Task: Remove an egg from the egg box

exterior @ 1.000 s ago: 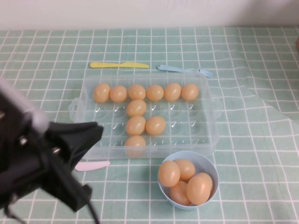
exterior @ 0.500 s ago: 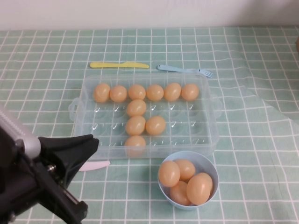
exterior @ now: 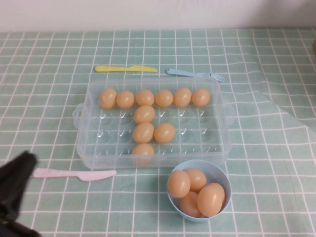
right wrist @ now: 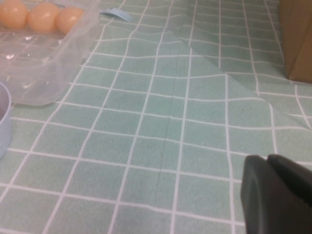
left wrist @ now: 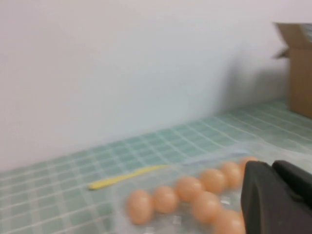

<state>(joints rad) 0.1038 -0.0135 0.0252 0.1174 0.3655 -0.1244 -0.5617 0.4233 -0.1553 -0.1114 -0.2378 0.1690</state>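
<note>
The clear plastic egg box [exterior: 219, 126] lies mid-table and holds several peach-orange eggs. One row lies along its far side, with an egg [exterior: 143, 114] just in front of it and others nearer me. The box and its eggs [left wrist: 187, 187] also show in the left wrist view. My left gripper [exterior: 17, 177] is high at the near left corner, apart from the box, shut and empty; its fingers [left wrist: 273, 200] sit together. My right gripper [right wrist: 273, 195] is shut and empty over bare cloth to the right of the box [right wrist: 44, 63]. It is out of the high view.
A light-blue bowl [exterior: 221, 175] with several eggs stands in front of the box. A pink knife [exterior: 74, 174] lies at the box's near left. A yellow knife [exterior: 126, 68] and a blue fork [exterior: 195, 74] lie behind it. A cardboard box [right wrist: 295, 39] stands at the far right.
My left arm has pulled back toward the near left corner, away from the box. That uncovered the whole pink knife. Eggs and box have not moved.
</note>
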